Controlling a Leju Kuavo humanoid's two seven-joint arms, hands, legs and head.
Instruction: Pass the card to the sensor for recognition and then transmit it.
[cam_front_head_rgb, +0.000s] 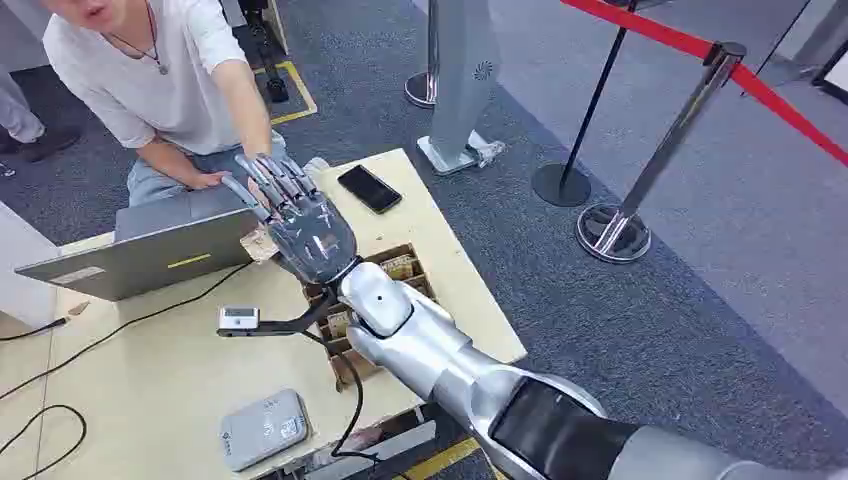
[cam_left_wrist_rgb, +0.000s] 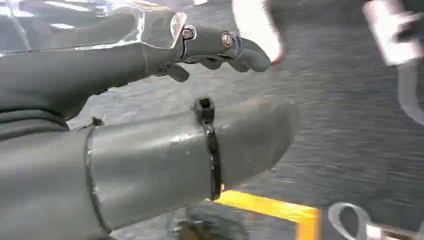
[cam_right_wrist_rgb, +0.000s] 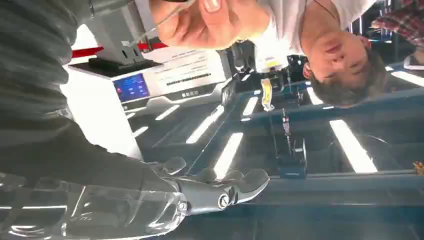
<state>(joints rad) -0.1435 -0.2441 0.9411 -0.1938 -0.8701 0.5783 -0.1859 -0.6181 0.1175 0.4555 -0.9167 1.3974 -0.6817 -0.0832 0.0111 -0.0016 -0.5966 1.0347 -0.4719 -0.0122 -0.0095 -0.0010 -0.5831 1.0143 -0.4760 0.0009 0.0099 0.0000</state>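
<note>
My right hand (cam_front_head_rgb: 305, 235) is raised over the table with its fingers stretched out and apart, reaching toward a seated person (cam_front_head_rgb: 160, 80). In the right wrist view my right hand (cam_right_wrist_rgb: 165, 185) holds nothing between thumb and fingers. Just beyond it the person's hand (cam_right_wrist_rgb: 205, 22) pinches a thin pale card (cam_right_wrist_rgb: 167, 20), seen edge-on. A small white sensor (cam_front_head_rgb: 238, 318) sits on a black bracket fixed to my right wrist, above the table. My left hand (cam_left_wrist_rgb: 125, 65) hangs over the carpet, blurred, fingers loosely bent, holding nothing.
The wooden table (cam_front_head_rgb: 150, 380) carries a grey laptop (cam_front_head_rgb: 150, 250), a black phone (cam_front_head_rgb: 369, 188), a compartmented wooden box (cam_front_head_rgb: 400, 268), a flat grey device (cam_front_head_rgb: 262, 428) and black cables. Chrome stanchions (cam_front_head_rgb: 615, 230) with a red belt stand on the right.
</note>
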